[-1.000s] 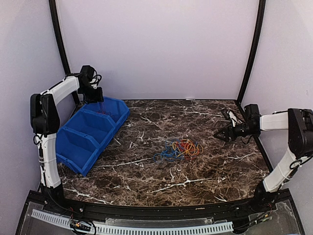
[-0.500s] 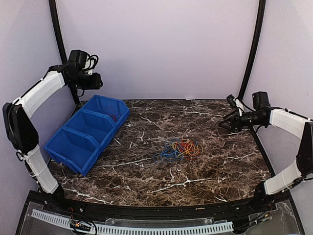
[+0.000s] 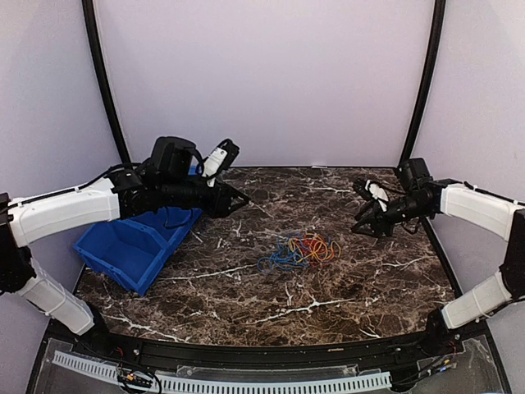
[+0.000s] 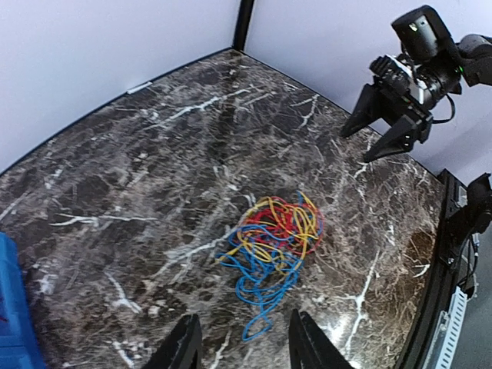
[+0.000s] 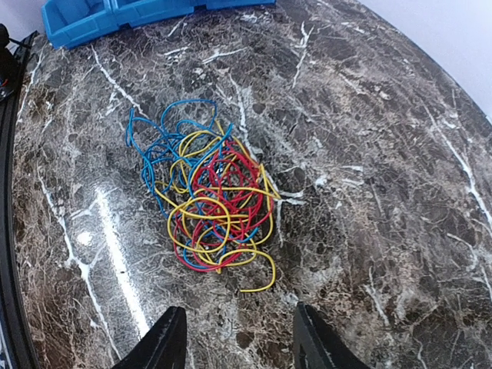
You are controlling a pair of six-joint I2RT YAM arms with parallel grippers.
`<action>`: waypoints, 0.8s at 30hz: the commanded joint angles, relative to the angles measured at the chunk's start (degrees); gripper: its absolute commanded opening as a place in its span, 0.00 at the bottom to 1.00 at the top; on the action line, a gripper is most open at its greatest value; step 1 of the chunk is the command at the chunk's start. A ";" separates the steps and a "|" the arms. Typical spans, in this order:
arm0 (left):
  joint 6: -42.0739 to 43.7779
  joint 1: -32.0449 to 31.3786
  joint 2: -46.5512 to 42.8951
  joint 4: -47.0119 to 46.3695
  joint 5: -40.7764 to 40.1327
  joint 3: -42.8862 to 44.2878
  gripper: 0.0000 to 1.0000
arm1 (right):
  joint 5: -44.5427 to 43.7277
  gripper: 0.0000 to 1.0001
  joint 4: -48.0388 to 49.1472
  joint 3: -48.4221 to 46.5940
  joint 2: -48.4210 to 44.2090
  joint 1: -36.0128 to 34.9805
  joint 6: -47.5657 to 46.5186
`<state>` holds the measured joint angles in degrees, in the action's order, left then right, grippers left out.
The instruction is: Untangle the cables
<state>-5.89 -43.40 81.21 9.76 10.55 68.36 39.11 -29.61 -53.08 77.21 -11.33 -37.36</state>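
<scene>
The cables (image 3: 300, 248) lie in one tangled heap of red, blue and yellow wire at the middle of the marble table. In the left wrist view the cables (image 4: 270, 240) sit just ahead of my left gripper (image 4: 244, 340), which is open and empty. From above, the left gripper (image 3: 243, 201) hovers to the upper left of the heap. My right gripper (image 3: 359, 208) hangs to the heap's right, open with nothing between its fingers. Its wrist view shows the cables (image 5: 213, 201) just beyond the right gripper (image 5: 238, 332). A loose yellow end points toward it.
A blue bin (image 3: 123, 245) with compartments stands at the table's left, partly under my left arm, and shows again as the blue bin (image 5: 115, 14) at the top of the right wrist view. Black frame posts (image 3: 420, 90) rise at the back corners.
My left arm has swung from above the blue bin toward the middle of the table. The right gripper has risen a little and its jaws have narrowed somewhat.
</scene>
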 commanded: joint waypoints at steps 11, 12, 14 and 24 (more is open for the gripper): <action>-21.01 -8.54 22.86 -15.04 4.40 3.24 0.25 | -6.45 0.37 1.88 -2.96 9.84 -11.13 -3.99; -21.84 -8.61 25.25 -15.43 5.15 3.96 0.25 | -6.38 0.37 2.24 -3.17 10.07 -11.55 -3.76; -24.34 -8.70 28.15 -16.60 6.26 5.67 0.25 | -6.50 0.37 3.62 -3.57 10.67 -12.22 -2.70; -33.28 -8.55 37.80 -19.59 6.28 13.45 0.24 | -3.34 0.41 10.34 -0.35 8.08 -13.23 4.24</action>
<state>-34.02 -51.77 116.14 -8.27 16.05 76.88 33.28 -23.53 -55.07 87.81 -24.03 -36.40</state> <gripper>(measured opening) 0.246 0.404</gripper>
